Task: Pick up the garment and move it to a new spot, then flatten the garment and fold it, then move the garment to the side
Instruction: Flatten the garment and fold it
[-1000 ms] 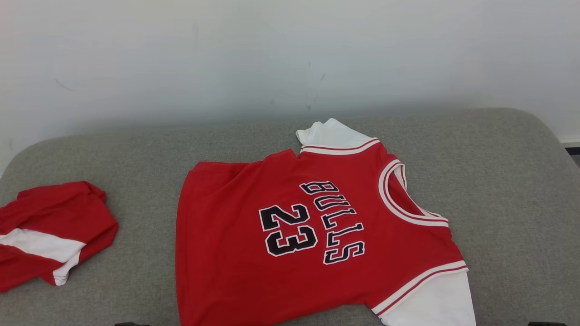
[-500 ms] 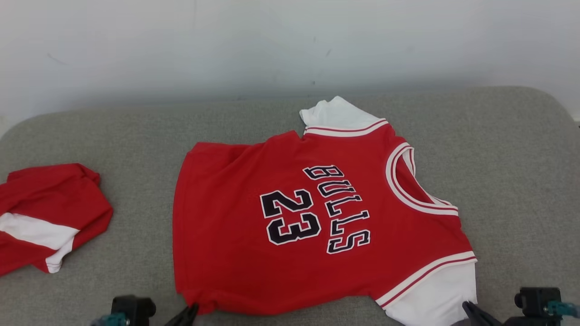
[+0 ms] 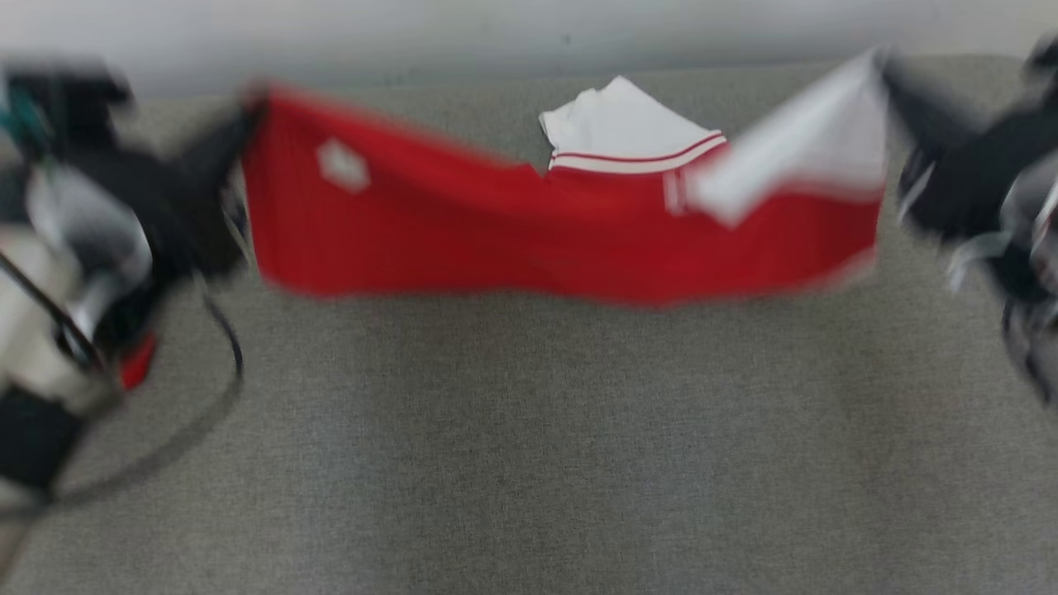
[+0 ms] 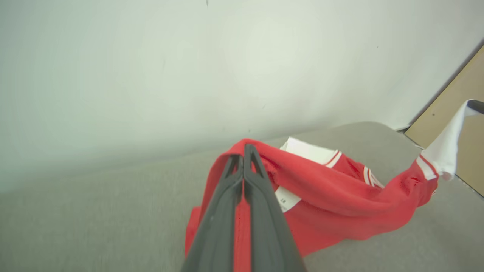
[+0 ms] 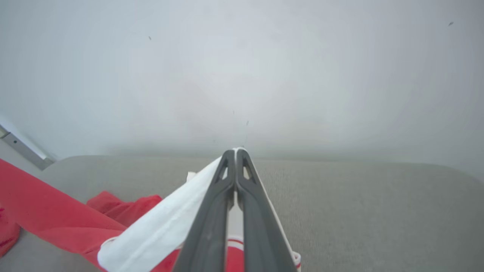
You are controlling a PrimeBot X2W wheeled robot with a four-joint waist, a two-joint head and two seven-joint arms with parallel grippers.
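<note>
The red mesh sports jersey with white sleeves and striped trim (image 3: pixel 537 231) hangs stretched above the far half of the grey upholstered cushion (image 3: pixel 529 446), with one white sleeve resting on the cushion near its back edge. The left gripper (image 4: pixel 243 150) is clenched on a red corner of the jersey over the cushion's left side, and the right gripper (image 5: pixel 235 151) is clenched on the other white sleeve over its right side. Assessed status: pick-up achieved; set-down at a new spot, flattening, folding and transfer to the side are not yet done.
</note>
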